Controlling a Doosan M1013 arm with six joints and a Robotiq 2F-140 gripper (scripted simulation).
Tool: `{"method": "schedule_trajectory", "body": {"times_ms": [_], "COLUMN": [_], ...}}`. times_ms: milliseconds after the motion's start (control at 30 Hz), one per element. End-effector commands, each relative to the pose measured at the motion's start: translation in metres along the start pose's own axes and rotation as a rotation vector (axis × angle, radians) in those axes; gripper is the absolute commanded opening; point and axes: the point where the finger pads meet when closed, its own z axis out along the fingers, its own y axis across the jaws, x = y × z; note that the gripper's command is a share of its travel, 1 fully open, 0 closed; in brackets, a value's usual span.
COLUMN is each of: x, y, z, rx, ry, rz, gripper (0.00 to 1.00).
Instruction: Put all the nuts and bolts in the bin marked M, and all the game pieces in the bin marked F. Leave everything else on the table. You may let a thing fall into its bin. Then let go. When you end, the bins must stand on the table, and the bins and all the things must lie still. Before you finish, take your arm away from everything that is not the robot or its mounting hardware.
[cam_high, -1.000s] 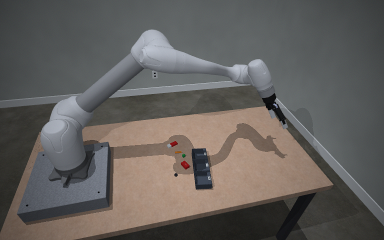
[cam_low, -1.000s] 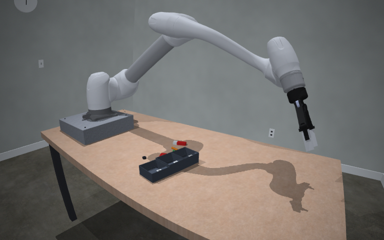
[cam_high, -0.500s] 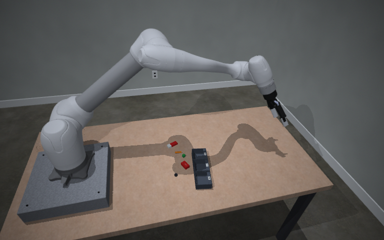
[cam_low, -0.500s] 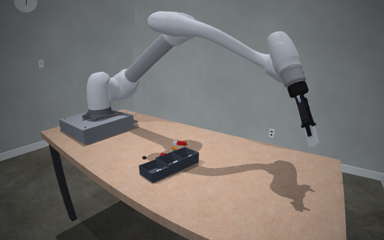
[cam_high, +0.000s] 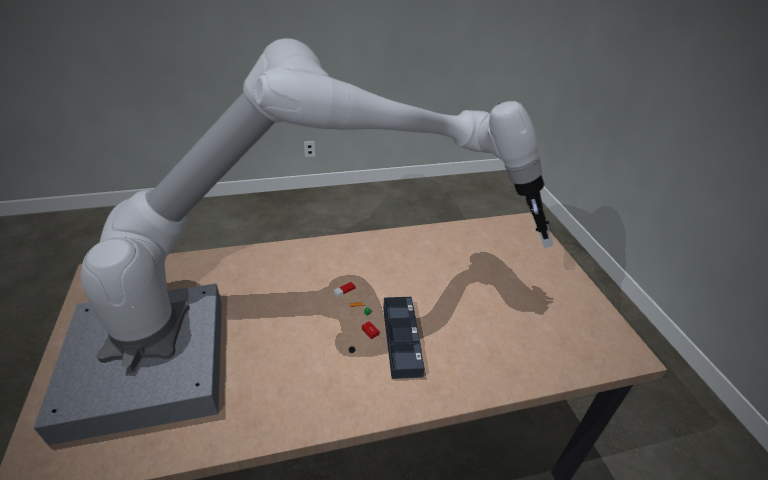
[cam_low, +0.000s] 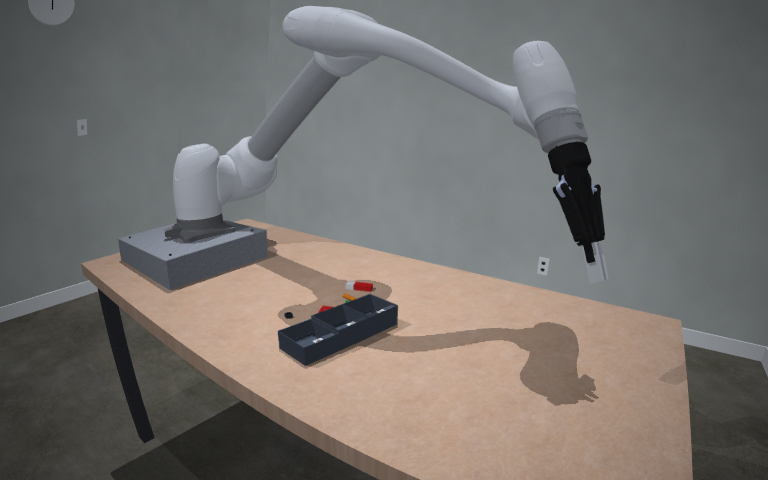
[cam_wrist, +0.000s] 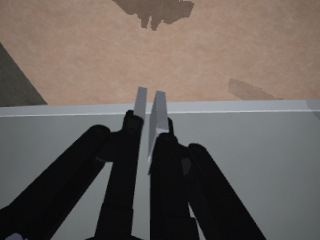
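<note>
With the jaws nearly closed on nothing at the far right of the top view, the arm (cam_high: 317, 96) should swing back toward the bins (cam_high: 403, 336) at frame centre, where the small pieces (cam_high: 369, 329) lie on the counter (cam_high: 509, 362), spreading the jaws before descending.

The arm's base block (cam_high: 67, 418) sits on the left end of the counter (cam_high: 509, 362) in the top view; the tray of three bins (cam_high: 403, 337) lies near the middle of the counter, its compartments in a row running front to back; just left of the tray lie five small things: a capped tube (cam_high: 344, 288) farthest back, then a short stick (cam_high: 356, 304), a small cube (cam_high: 367, 311), a block (cam_high: 370, 330), and a round piece (cam_high: 351, 349) nearest the front; the gripper (cam_high: 545, 240) hangs high above the counter's far right corner, well apart from the tray.
</note>
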Motion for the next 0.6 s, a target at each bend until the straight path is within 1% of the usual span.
{"method": "schedule_trajectory", "body": {"times_ms": [0,33,67,133,167,233,267,333,367,400,467,567], "x": [0.015,0.021,0.021,0.033,0.033,0.045,0.045,0.057,0.057,0.063,0.063,0.082], "y": [-0.012,-0.017,-0.017,-0.025,-0.025,-0.034,-0.034,-0.043,-0.043,-0.048,-0.048,-0.060], "z": [-0.011,-0.015,-0.015,-0.022,-0.022,-0.030,-0.030,-0.038,-0.038,-0.042,-0.042,-0.053], "rx": [0.002,0.003,0.003,0.007,0.007,0.012,0.012,0.019,0.019,0.023,0.023,0.037], "ry": [0.019,0.027,0.027,0.044,0.044,0.061,0.061,0.078,0.078,0.086,0.086,0.110], "rz": [0.131,0.175,0.175,0.268,0.268,0.361,0.361,0.454,0.454,0.503,0.503,0.641], "gripper": [0.05,0.05,0.05,0.05,0.05,0.05,0.05,0.05,0.05,0.05,0.05,0.05]}}
